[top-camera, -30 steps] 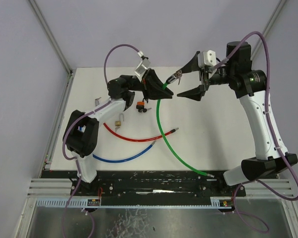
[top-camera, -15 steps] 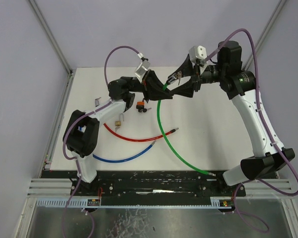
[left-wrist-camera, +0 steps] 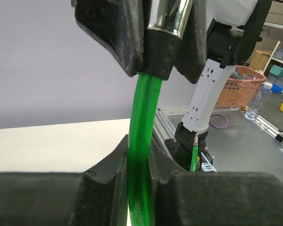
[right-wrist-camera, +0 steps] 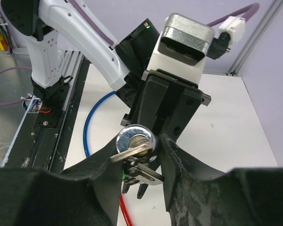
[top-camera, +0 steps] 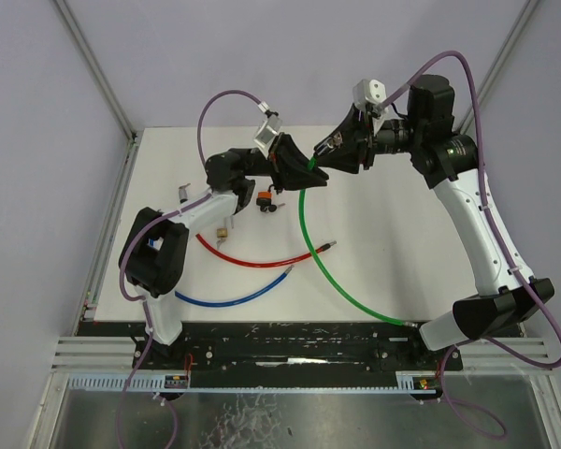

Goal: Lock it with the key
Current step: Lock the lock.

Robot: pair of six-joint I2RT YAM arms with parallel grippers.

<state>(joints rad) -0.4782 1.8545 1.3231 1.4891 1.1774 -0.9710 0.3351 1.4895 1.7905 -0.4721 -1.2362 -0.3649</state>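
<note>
Up near the top middle of the overhead view, both arms met above the white table. The left hand was clenched on the green cable just below the lock's head; in its own wrist camera the black fingers pinched the cable at the bottom of the frame. The green cable ran straight down through the middle.

The right hand had come in from the right, facing it. In the right wrist view the key sat in the round lock face at the centre, more keys dangling beneath it. That hand's fingers stood close on either side. I could not tell whether they were pinching the key or just short of it.

Lower left on the table lay a red cable and a blue cable, well apart from the hands.
</note>
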